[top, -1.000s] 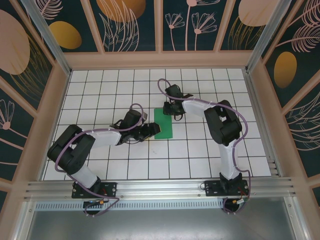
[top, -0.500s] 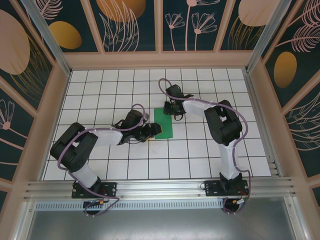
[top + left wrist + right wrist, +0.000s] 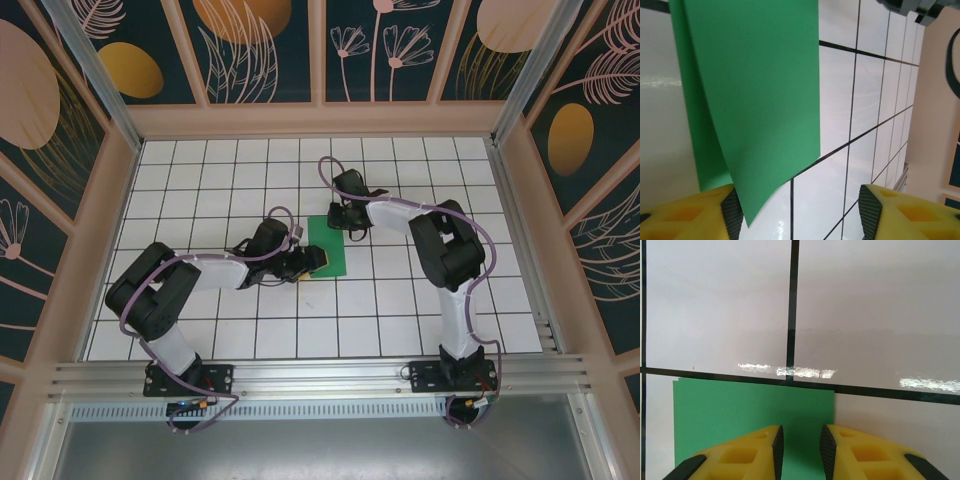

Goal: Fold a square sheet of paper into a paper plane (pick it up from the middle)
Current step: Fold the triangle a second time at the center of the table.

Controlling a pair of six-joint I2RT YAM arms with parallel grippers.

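Observation:
The square sheet of paper (image 3: 327, 247) lies on the white grid table, folded in two as a bright green rectangle one tile wide. My left gripper (image 3: 308, 262) is at its near left corner, jaws open. In the left wrist view the paper's (image 3: 755, 90) upper layer curls up, and its corner hangs beside the left finger (image 3: 715, 210) of the left gripper (image 3: 802, 212). My right gripper (image 3: 340, 222) stands over the far end. In its wrist view the right gripper (image 3: 799, 452) has its jaws a narrow gap apart above the green paper (image 3: 740, 405). A paper plane is out of view.
The table is a white tiled surface (image 3: 400, 300) with black grid lines, fenced by wooden walls (image 3: 520, 230) on three sides. An aluminium rail (image 3: 320, 375) runs along the near edge by the arm bases.
My left gripper has edged right toward the paper's near corner and its jaws have narrowed somewhat. The right arm has stayed put.

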